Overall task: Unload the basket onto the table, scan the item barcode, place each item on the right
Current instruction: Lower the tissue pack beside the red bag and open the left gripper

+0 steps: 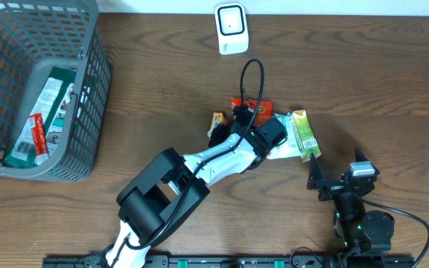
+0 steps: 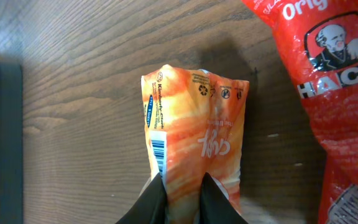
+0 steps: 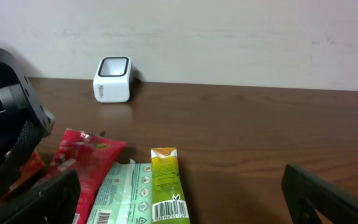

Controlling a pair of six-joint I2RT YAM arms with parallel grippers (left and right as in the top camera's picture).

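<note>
The left pincer is clenched on the lower end of the orange pouch, which sits at the middle of the desk just beside a red packet. The white scanner stands at the far edge. The right pincer hangs released near the front right edge, close to a green packet. A grey basket occupies the far left corner.

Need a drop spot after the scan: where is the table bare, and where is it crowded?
Bare wooden table lies between the grey plastic basket and the white boxy scanner, and right of the scanner, beyond the open right gripper. Crowded: the centre pile, where the left gripper pinches the orange snack packet beside the red packet.
</note>
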